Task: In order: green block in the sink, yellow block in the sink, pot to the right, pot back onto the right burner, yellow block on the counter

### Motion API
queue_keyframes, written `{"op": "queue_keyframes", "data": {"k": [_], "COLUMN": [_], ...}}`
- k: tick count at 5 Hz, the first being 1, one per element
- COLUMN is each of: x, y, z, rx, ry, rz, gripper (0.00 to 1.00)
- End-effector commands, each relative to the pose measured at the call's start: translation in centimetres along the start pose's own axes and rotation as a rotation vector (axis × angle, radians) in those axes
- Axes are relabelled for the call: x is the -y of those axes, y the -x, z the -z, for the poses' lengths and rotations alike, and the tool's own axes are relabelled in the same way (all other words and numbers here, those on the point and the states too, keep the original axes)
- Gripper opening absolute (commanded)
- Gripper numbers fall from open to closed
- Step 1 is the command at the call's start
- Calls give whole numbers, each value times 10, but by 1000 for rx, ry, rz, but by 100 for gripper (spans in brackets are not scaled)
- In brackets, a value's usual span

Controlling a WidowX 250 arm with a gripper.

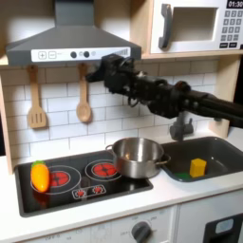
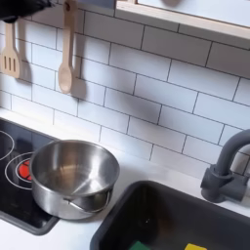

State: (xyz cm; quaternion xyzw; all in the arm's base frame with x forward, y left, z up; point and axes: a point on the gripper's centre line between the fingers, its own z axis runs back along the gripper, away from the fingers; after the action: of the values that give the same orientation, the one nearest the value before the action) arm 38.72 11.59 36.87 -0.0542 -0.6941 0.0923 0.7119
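The steel pot stands on the cooktop's right edge, next to the sink. Inside the basin lies the yellow block. A sliver of the green block shows at the bottom edge of the second exterior view, also in the sink. My black arm reaches in from the first exterior view's right, and the gripper hangs high in front of the range hood, well above the pot. Its fingers are too dark and blurred to read. The cream counter surrounds the cooktop and basin.
An orange oval toy rests on the left burner. The dark faucet rises behind the sink. A wooden spatula and a spoon hang on the tiled wall. A microwave sits upper right.
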Motion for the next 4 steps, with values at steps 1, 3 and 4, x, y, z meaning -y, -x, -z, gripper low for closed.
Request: {"op": "queue_keyframes", "data": {"k": [1, 3, 4], "x": [18, 9, 19], "y": [36, 88, 104], "z": [-34, -71, -95], "rx": [-343, -731, -822], "ry": [27, -73, -53], "rz": [73, 160, 150], "gripper": [0, 0, 0]}}
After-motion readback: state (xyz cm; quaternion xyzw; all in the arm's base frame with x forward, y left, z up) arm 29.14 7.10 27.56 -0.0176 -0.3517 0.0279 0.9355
